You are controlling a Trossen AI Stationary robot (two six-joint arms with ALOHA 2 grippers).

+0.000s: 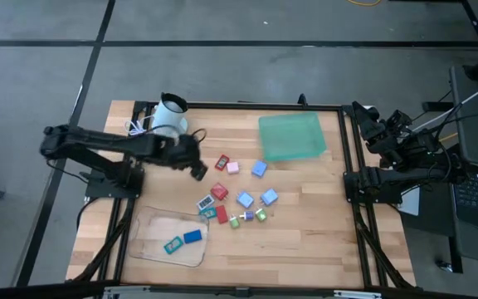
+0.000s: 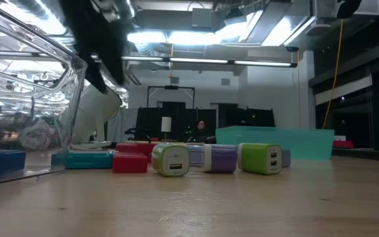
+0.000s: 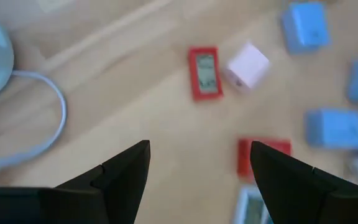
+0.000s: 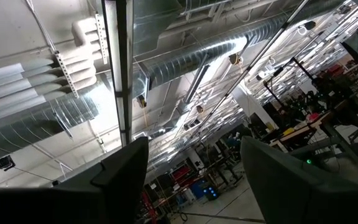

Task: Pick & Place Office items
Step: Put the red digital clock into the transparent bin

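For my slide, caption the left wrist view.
Open left gripper hovering above red rectangular piece and pink cube on wooden table.

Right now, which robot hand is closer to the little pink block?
The left gripper is closer, hovering open just beside the pink block. The right gripper is folded back above the table's right side.

Fourteen small office items (image 1: 245,199) — two lie in one clear tray (image 1: 152,245); one teal bin (image 1: 291,136), one white mug (image 1: 169,115), two arms

No legible text or labels anywhere.
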